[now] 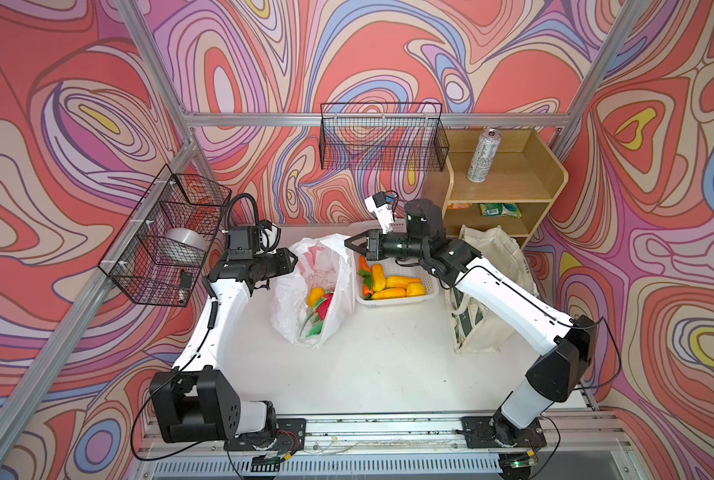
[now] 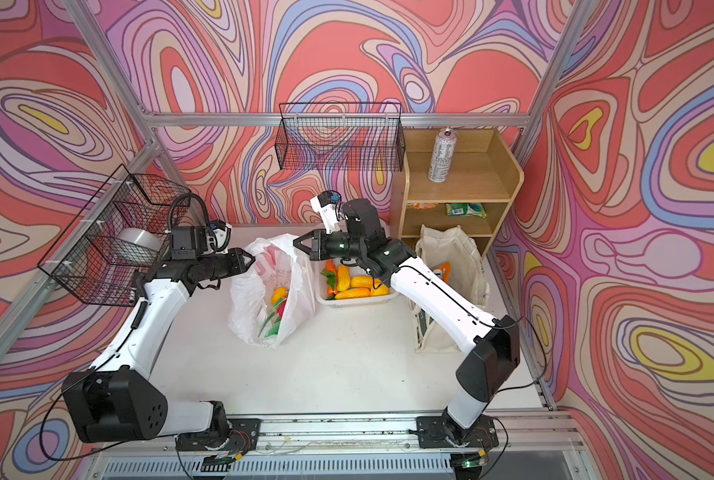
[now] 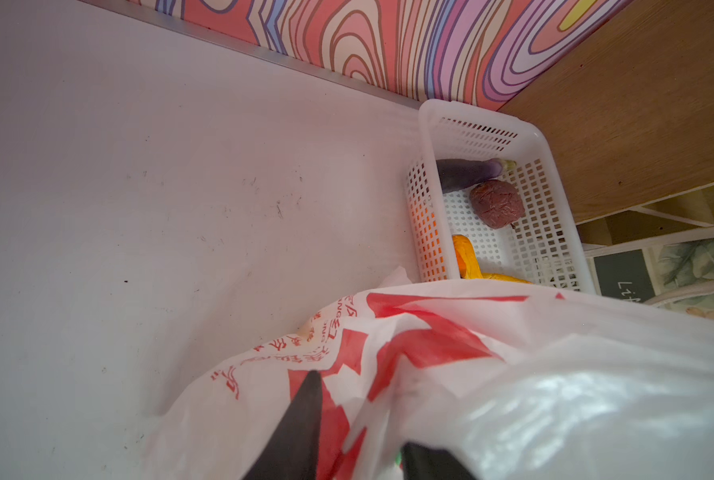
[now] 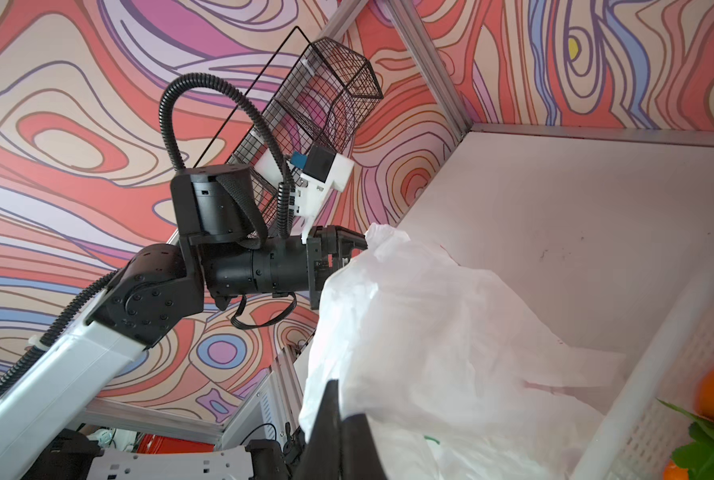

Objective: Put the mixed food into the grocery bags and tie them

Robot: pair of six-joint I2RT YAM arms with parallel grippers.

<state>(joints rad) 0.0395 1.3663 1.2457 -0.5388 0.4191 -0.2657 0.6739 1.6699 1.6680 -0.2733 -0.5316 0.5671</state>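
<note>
The white plastic grocery bag (image 1: 326,286) (image 2: 264,291) with red letters stands open mid-table, a yellow lemon (image 1: 316,296) and the pink dragon fruit (image 1: 325,309) inside it. My right gripper (image 1: 347,242) (image 4: 343,399) is shut on the bag's far rim. At the bag's left rim is my left gripper (image 1: 295,259) (image 3: 363,415), jaws apart with loose plastic lying between them. The cream canvas tote (image 1: 501,257) stands at the right behind my right arm. More mixed food lies in the white lattice basket (image 1: 397,301): a carrot (image 1: 363,262), yellow pieces (image 1: 397,282), an eggplant (image 3: 467,174).
A wooden shelf (image 1: 509,183) at the back right carries a tall silver can (image 1: 483,156) on top and a green snack packet (image 1: 500,210) below. Black wire baskets hang on the back wall (image 1: 382,137) and left wall (image 1: 168,237).
</note>
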